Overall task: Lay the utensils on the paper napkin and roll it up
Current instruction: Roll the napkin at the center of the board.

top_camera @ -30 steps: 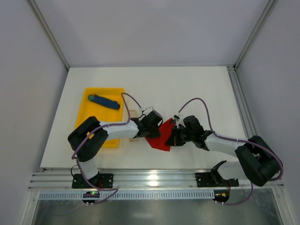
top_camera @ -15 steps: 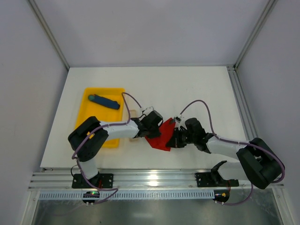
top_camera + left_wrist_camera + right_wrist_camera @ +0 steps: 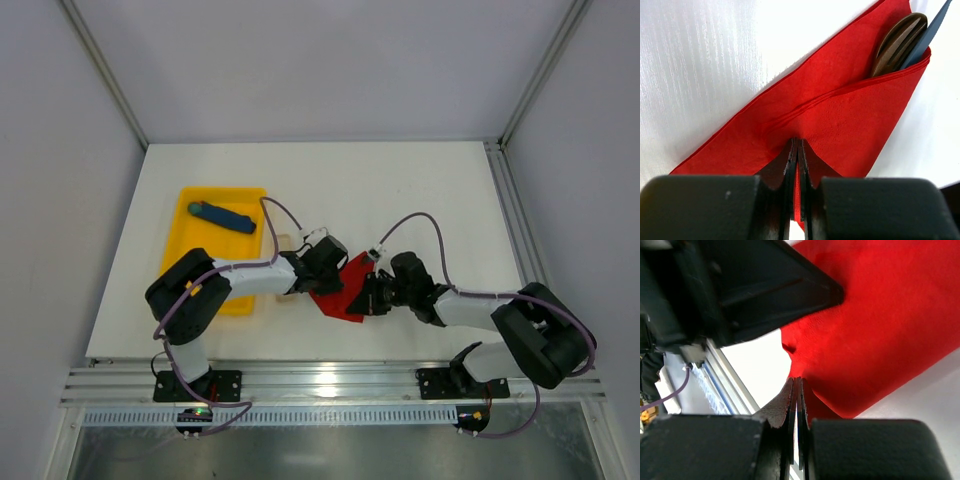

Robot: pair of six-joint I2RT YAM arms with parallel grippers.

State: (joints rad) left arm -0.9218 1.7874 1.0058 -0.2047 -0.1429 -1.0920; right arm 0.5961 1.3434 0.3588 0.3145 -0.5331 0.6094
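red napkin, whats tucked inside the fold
Brown wooden utensil heads and a slim dark blue piece poke out of the folded paper napkin's open corner. Their lower parts are covered by the paper; the count is unclear.

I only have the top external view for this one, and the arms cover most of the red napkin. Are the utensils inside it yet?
Observer: Yes. The left wrist view shows the paper napkin folded into a triangle, with the brown utensils poking out of its open end.
Operator: Is the left gripper holding it?
Observer: The left gripper is shut, with its tips on the middle of the napkin, and red paper shows between its fingers.
Operator: And the right one?
Observer: The right gripper is shut, with its tips at the napkin's edge. I cannot tell whether any paper is pinched there.
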